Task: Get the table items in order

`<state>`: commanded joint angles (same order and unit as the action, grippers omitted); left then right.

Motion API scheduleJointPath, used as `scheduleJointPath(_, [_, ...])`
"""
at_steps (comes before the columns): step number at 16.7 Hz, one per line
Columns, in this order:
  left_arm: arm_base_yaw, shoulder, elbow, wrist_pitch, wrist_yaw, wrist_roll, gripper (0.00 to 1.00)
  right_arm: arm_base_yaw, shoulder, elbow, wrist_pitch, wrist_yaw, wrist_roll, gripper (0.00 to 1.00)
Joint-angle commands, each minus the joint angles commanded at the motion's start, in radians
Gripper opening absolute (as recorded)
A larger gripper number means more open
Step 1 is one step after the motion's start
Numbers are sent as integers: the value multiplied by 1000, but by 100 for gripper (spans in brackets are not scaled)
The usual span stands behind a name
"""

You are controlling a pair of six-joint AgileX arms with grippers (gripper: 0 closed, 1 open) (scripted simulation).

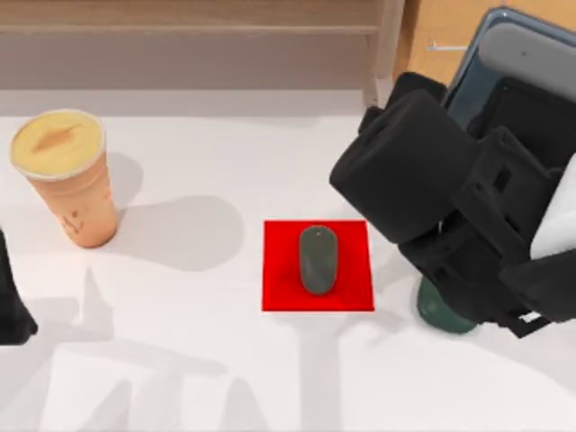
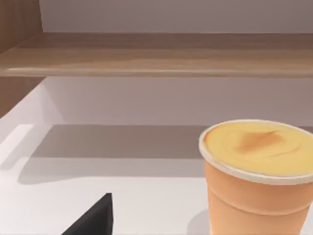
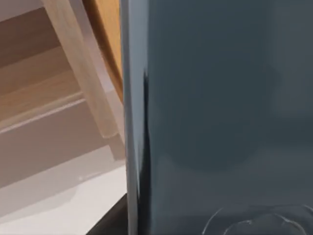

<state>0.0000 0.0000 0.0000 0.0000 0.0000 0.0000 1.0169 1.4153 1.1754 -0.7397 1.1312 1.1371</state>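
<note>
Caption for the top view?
Mouse on red square, cup at table's left, right arm over phone and green stand.

My counter (image 1: 180,378) looks like a smooth white surface with a soft sheen, catching faint shadows. The cup (image 1: 76,193) reads as matt orange paper, its yellow lid (image 1: 58,142) smooth with a pale rim. The mouse (image 1: 318,259) is dark grey plastic, dull in finish, lying on a flat, even red square (image 1: 281,270). The phone (image 3: 225,112) shows a glossy grey-blue face. Behind, the cabinet (image 1: 198,18) is light wood with visible grain and a metal handle (image 1: 447,46).
</note>
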Motion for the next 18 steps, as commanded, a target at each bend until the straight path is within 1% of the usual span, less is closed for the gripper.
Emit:
scheduleJointPath(5, [0,0,0,0,0,0,100,-107,72,-170,170,-79,-140,0])
scheduleJointPath(7, [0,0,0,0,0,0,100,-151,89,-204,226,-100,-178,0])
scheduleJointPath(12, [0,0,0,0,0,0,100,-166,96,-207,244,-108,-189,0])
scheduleJointPath(18, [0,0,0,0,0,0,100,-166,96,-207,244,-108,-189,45])
